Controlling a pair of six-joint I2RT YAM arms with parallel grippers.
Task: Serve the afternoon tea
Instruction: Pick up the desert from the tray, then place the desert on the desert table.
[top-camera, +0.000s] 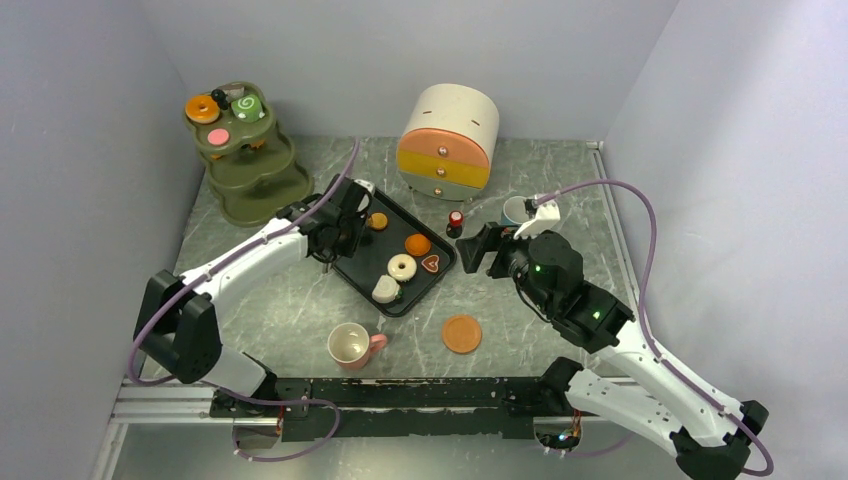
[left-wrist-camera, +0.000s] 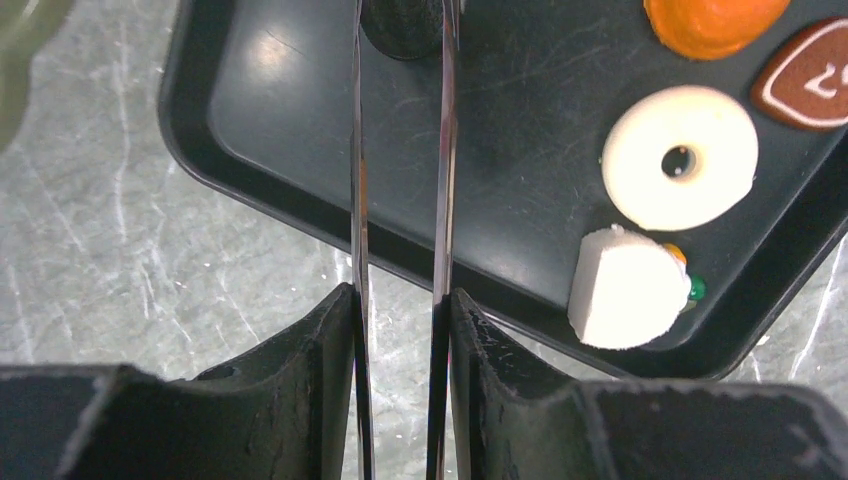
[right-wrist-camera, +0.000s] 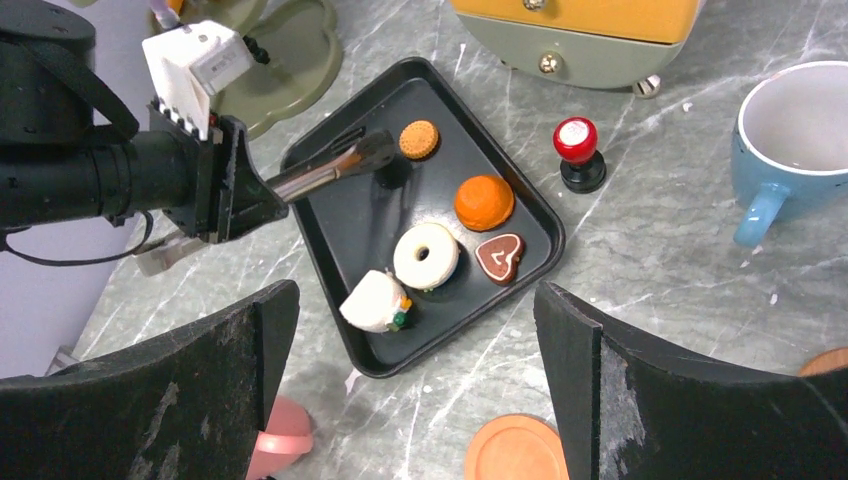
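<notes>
- While the right gripper (right-wrist-camera: 415, 300) hangs over the marble table (top-camera: 300, 320) with its jaws spread wide and nothing between them, the left gripper (left-wrist-camera: 400, 305) is squeezed down on a pair of metal tongs (right-wrist-camera: 330, 168), fingers pressed against both blades.
- Far left there's the olive tiered stand (top-camera: 250, 185). Only the top view gets its upper tier, with an orange doughnut (top-camera: 202, 108) and a green swirl roll (top-camera: 246, 106) on it.
- Mid-table lies the black tray (right-wrist-camera: 345, 235). The tongs' dark tip is over its far end, just beside a round cookie (right-wrist-camera: 419, 140). Touching or not, can't tell. The left wrist view cuts that cookie off completely.
- Right of the tray the blue cup (right-wrist-camera: 800, 195) stands upright. The pink cup (top-camera: 350, 345) is near the front edge, mostly hidden behind a finger in the right wrist view.
- Beside the pink cup an orange saucer (top-camera: 462, 333) lies bare on the table.
- On the tray: white doughnut (right-wrist-camera: 405, 255), orange bun (right-wrist-camera: 484, 202), white cake wedge (right-wrist-camera: 372, 300), heart cookie (right-wrist-camera: 498, 255).
- Right wrist view also catches an orange sliver (right-wrist-camera: 825, 362) at its right edge, which I can't find in the top view.
</notes>
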